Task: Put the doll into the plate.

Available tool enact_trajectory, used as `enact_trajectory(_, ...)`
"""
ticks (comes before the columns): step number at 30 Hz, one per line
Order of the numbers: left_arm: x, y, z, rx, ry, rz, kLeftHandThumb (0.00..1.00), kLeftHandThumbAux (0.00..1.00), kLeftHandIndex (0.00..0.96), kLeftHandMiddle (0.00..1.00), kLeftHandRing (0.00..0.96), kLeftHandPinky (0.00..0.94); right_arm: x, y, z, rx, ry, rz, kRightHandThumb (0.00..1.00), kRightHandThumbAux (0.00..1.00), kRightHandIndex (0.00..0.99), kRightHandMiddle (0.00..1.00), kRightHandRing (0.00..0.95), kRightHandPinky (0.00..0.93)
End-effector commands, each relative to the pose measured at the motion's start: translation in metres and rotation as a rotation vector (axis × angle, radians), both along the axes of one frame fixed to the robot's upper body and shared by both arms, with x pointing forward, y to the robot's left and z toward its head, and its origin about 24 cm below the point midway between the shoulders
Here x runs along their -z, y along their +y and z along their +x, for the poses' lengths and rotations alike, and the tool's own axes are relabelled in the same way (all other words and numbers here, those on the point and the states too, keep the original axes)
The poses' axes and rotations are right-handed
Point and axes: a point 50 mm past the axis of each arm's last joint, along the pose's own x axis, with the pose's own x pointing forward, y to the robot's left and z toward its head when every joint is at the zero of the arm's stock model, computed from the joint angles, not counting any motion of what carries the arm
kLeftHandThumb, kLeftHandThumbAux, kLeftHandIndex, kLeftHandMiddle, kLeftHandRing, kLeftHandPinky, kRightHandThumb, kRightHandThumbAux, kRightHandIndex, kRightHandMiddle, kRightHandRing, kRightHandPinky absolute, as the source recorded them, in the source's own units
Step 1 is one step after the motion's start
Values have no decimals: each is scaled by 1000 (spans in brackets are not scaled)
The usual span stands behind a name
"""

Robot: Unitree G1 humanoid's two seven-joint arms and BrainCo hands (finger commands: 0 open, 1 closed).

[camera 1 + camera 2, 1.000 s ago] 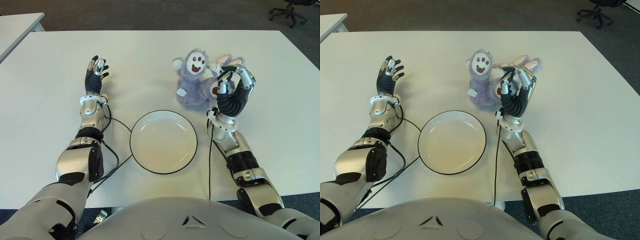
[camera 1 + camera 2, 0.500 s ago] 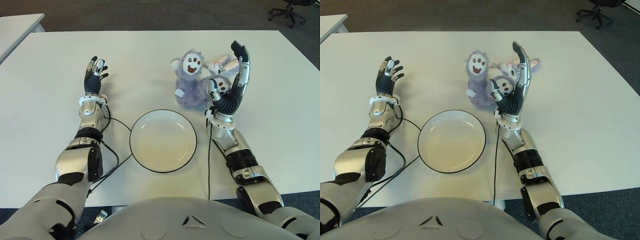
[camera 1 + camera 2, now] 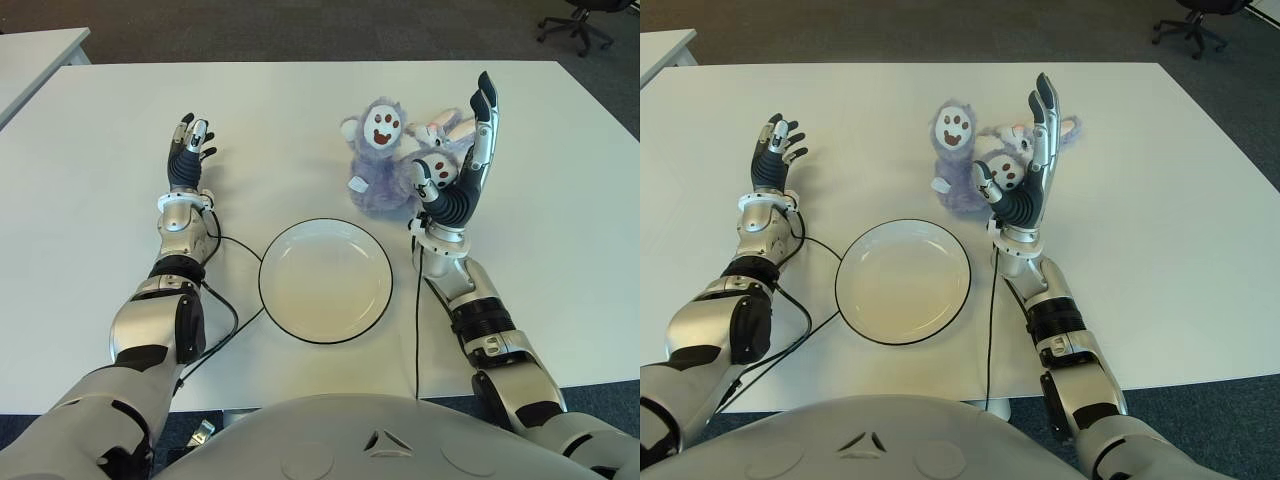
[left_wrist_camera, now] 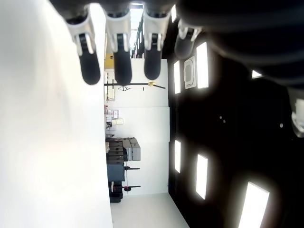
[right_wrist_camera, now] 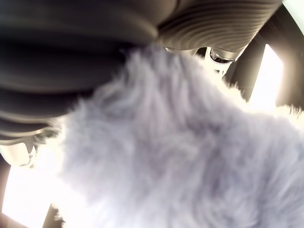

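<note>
The doll (image 3: pixel 385 165), a fluffy purple toy with white foot soles, sits on the white table (image 3: pixel 560 230) just beyond the plate (image 3: pixel 326 285), a white round dish with a dark rim that holds nothing. My right hand (image 3: pixel 462 160) stands at the doll's right side, open, fingers stretched straight up and thumb close against the fur. In the right wrist view purple fur (image 5: pixel 180 142) fills the space in front of the palm. My left hand (image 3: pixel 188 150) shows far to the left of the doll, fingers spread and holding nothing.
A black cable (image 3: pixel 228 305) runs from my left arm along the plate's left rim. Another cable (image 3: pixel 418 310) hangs from my right wrist. A second table (image 3: pixel 35 50) is at the far left, and an office chair (image 3: pixel 575 20) stands beyond the far right corner.
My right hand's fingers went from curled over the doll to straight up. The doll's foot shifted slightly left. The left hand stayed put.
</note>
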Motion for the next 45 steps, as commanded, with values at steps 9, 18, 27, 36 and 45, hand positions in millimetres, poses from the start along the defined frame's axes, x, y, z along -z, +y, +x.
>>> enact_trajectory(9, 48, -3, -31, 5, 174, -49, 0, 335, 30, 176, 188, 199, 78, -2, -34, 61, 385, 39, 388, 350, 16, 48, 15, 24)
enact_trajectory(18, 49, -4, -31, -3, 177, -57, 0, 337, 50, 180, 192, 204, 83, 0, -36, 58, 405, 37, 380, 354, 1, 26, 1, 10)
enact_trajectory(27, 49, -4, -32, -4, 177, -59, 0, 331, 57, 185, 196, 208, 105, 13, -43, 61, 525, 21, 399, 340, 0, 0, 0, 0)
enact_trajectory(36, 49, -4, -33, -5, 171, -62, 0, 332, 53, 189, 215, 257, 133, 17, -43, 38, 703, 51, 430, 316, 0, 8, 0, 0)
enact_trajectory(45, 50, -4, -34, -9, 167, -64, 0, 331, 39, 182, 202, 213, 147, 20, -47, 42, 795, 66, 426, 290, 0, 8, 0, 0)
